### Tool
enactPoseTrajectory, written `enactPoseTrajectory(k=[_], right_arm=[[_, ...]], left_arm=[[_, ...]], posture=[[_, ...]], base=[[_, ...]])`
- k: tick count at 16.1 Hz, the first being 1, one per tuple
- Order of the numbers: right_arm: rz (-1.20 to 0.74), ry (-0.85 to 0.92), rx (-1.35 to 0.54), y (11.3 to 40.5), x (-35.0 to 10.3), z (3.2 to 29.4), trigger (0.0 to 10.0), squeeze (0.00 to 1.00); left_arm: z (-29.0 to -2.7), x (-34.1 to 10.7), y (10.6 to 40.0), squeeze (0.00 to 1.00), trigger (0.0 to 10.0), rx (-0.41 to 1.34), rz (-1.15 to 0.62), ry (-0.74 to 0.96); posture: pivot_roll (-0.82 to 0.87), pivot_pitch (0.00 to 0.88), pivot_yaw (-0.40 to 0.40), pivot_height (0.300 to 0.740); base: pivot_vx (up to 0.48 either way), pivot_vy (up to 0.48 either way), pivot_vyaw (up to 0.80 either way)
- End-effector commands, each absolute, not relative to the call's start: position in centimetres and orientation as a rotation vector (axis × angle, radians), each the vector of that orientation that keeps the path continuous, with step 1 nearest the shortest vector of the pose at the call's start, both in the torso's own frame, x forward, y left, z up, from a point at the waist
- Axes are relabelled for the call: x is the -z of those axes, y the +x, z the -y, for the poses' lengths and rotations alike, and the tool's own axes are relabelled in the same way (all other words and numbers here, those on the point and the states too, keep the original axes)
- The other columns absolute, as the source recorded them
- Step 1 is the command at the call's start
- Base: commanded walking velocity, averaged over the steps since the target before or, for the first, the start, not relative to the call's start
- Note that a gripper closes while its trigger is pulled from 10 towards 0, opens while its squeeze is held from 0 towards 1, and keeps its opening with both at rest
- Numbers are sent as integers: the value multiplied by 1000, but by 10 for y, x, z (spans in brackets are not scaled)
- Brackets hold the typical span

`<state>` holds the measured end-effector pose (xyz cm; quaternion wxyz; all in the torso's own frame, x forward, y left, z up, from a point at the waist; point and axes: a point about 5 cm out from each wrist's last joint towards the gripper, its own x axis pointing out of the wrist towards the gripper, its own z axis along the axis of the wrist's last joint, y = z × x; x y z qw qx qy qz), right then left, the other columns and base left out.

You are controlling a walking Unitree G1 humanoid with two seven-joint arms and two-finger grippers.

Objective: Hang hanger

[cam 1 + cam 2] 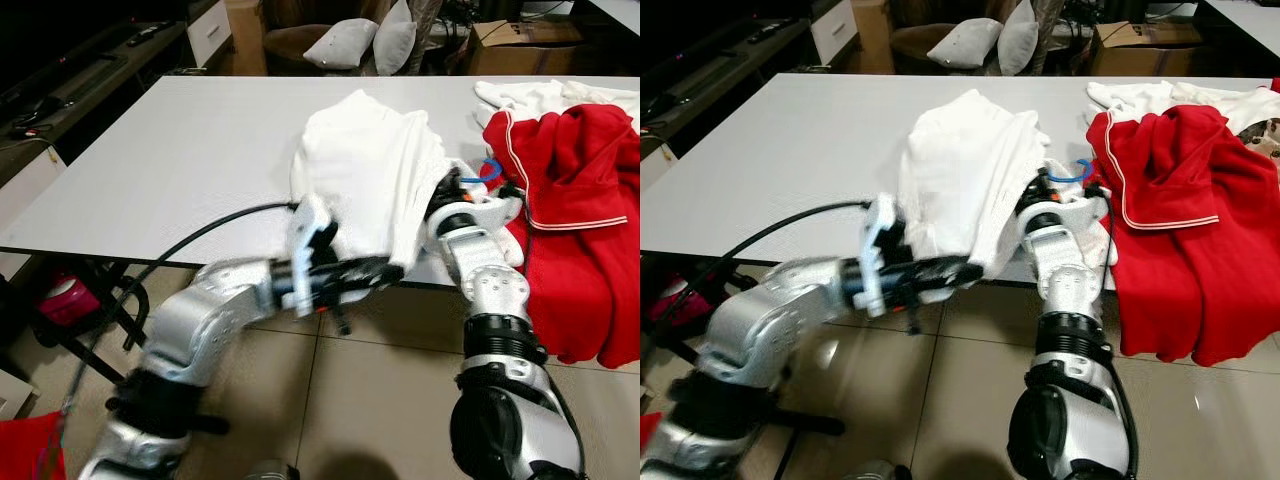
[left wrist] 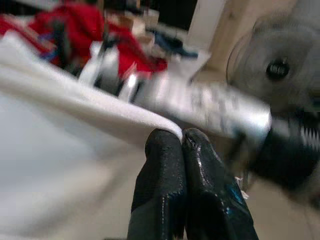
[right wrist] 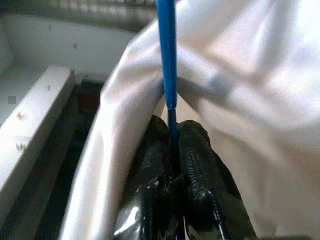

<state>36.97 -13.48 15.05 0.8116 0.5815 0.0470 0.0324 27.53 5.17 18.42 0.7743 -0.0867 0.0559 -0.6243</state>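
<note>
Right wrist view: right gripper (image 3: 173,135) pinches thin blue hanger (image 3: 167,55) inside white garment (image 1: 370,170), frame centre. Left gripper (image 2: 181,142) clamps its hem. Cloth limp, light; hanger stiff, slippery — grip near hook.

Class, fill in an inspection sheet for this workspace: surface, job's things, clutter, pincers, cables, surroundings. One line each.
Surface: white table, bare on its left part.
Job's things: white garment draped at the near table edge; blue hanger running inside its folds.
Clutter: red garment hanging over the table's near edge, on the right; more white cloth behind it.
Pincers: left pincer shut on the white garment's edge; right pincer shut on the blue hanger rod, under the cloth.
Cables: black cable looping from the left arm.
Surroundings: tiled floor; grey cushions and a cardboard box beyond the table.
</note>
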Motion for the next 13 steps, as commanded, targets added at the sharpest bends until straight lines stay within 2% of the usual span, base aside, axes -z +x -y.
enactPoseTrajectory(k=[1,4,5,7,8,10,11,12,13], right_arm=[[-117,1199,-121,370,-159,120,10000,0],[-160,1136,-166,357,-160,112,10000,0],[-158,1139,-163,355,-160,114,10000,0],[-131,1172,-156,343,-170,125,10000,0],[-128,1183,-162,338,-174,128,10000,0],[-167,1130,-193,328,-173,128,10000,0],[-182,1119,-208,325,-173,127,10000,0],[-194,1093,-228,321,-173,126,10000,0],[-221,1049,-262,312,-173,124,10000,0]], left_arm=[[-47,-193,280,0,0,1337,-82,-192],[-42,-215,309,0,0,1153,-4,-322],[-43,-216,310,0,0,1146,-4,-321],[-55,-190,318,0,353,1022,-97,-109],[-60,-182,321,0,275,957,-128,-98],[-60,-176,322,0,2902,926,-153,-103],[-58,-175,322,0,1765,930,-153,-110],[-57,-173,321,0,2157,928,-157,-113],[-59,-168,321,0,10000,889,-172,-150]], posture=[[93,0,85,740],[79,0,91,740],[79,0,91,740],[64,0,104,740],[64,0,104,740],[58,0,99,740],[58,0,99,740],[59,0,95,740],[57,0,91,740]], base=[[0,0,0],[0,0,0],[0,0,0],[0,0,0],[0,0,0],[0,0,0],[0,0,0],[0,0,0],[0,0,0]])
